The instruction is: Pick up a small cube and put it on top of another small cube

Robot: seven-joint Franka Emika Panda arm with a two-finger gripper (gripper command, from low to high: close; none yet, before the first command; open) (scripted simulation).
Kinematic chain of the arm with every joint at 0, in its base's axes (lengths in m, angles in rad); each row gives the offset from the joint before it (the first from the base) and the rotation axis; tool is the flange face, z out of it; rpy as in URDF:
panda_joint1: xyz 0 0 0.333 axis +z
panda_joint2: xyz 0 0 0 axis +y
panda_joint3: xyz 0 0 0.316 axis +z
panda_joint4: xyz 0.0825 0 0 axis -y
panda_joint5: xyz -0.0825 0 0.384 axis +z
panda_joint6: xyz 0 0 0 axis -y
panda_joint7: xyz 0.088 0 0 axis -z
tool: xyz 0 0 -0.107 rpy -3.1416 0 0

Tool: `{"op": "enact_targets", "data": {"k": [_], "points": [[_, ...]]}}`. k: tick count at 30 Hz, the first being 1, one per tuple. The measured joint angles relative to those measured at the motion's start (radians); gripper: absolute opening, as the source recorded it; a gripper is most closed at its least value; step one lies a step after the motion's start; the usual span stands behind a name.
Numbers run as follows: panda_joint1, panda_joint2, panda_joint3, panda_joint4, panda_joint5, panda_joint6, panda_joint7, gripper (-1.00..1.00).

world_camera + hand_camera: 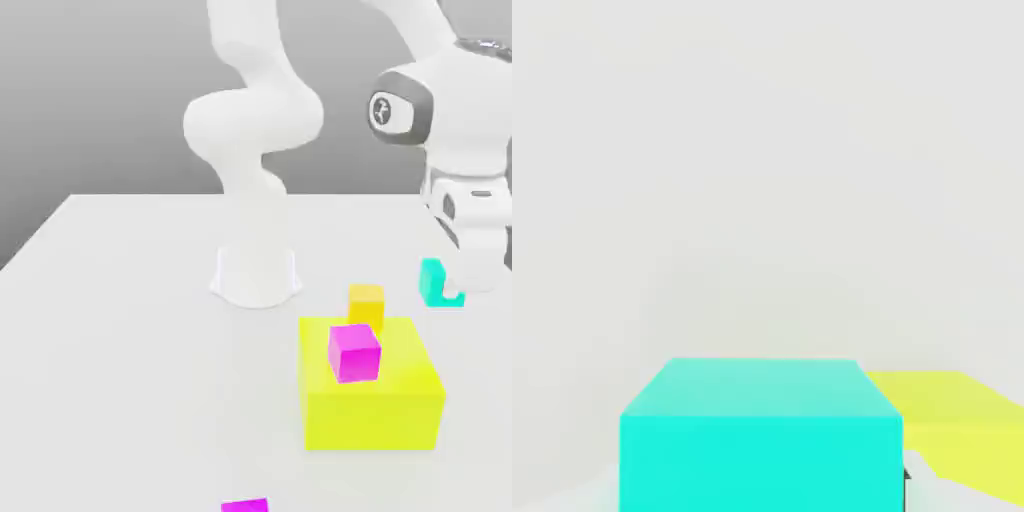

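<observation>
And the gripper (pixel 464 285) is down low at the ext. view's right, fingers clamped on the small cyan cube (pixel 433 283), 1 finger in front of part of it! Hand view backs it up: the cube sits big and square-on, w/ pale finger parts showing at 2 sides of it. That's the cube for this job, out past the big yellow block (pixel 368 418), farther back & over to the ext. view's right, apart from it. Whether its underside touches the table (pixel 130 380), can't tell.

Now the block: flat on the table, 2 small cubes up top. 1 is the magenta cube (pixel 354 354), nearer the cam, turned a bit; the other's the orange-yellow cube (pixel 366 302), toward the block's far edge, its lower part tucked behind the magenta 1. Touching or apart, those 2? Can't tell.

Another magenta piece (pixel 245 506) down at the pic's near edge, mostly cut off, left of the block in the ext. view. Arm base (pixel 256 275) stands mid-table toward the back, w/ the arm's hand end reaching down at the ext. view's right. Cyan cube's not on any other cube rn!
</observation>
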Motion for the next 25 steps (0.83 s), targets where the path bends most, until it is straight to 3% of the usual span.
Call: {"op": "enact_targets", "data": {"k": [8, 14, 15, 21, 25], "points": [[-0.047, -0.290, -0.034, -0.134, -0.013, -0.155, 0.004, -1.00], [-0.058, -0.185, -0.024, -0.210, -0.008, 0.026, 0.005, -1.00], [-0.059, -0.155, -0.022, -0.222, -0.007, 0.067, 0.005, 1.00], [-0.059, -0.140, -0.021, -0.227, -0.007, 0.089, 0.005, 1.00], [-0.060, -0.223, -0.025, -0.197, -0.012, -0.024, 0.006, 1.00]]}}
